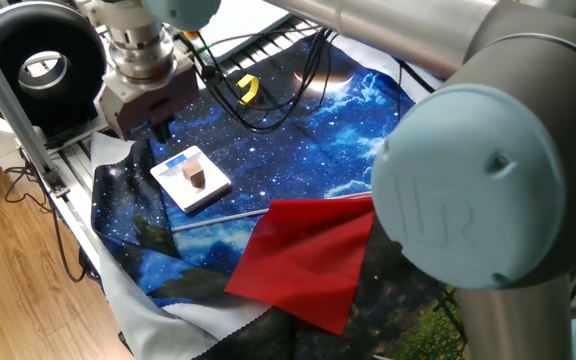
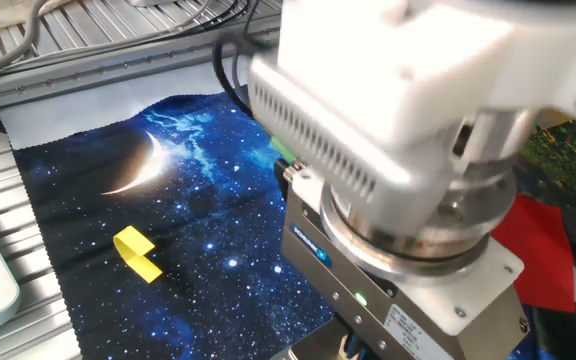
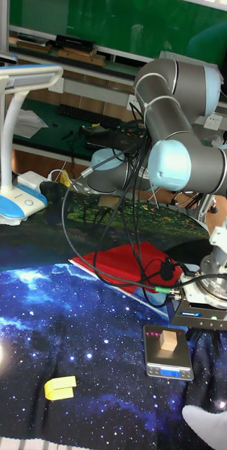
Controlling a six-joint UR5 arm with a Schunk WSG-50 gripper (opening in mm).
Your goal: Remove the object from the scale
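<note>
Cube: the object point(image 1: 197, 176) is sitting upright mid-scale point(image 1: 190, 179), just below and beside the pincer point(image 1: 158, 127).
Handling: likely light, stiff, wooden; taking it across two opposite flat sides.
Pincer: holding nothing; fingers are slightly open.

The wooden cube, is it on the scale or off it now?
On. The cube sits upright on the white scale; the end effector is beside it, not touching.

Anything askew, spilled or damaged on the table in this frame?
Nothing damaged or spilled. The wooden cube sits upright on the white scale. The starry cloth bunches into folds at its near corner, and the red sheet lies at an angle over it.
</note>
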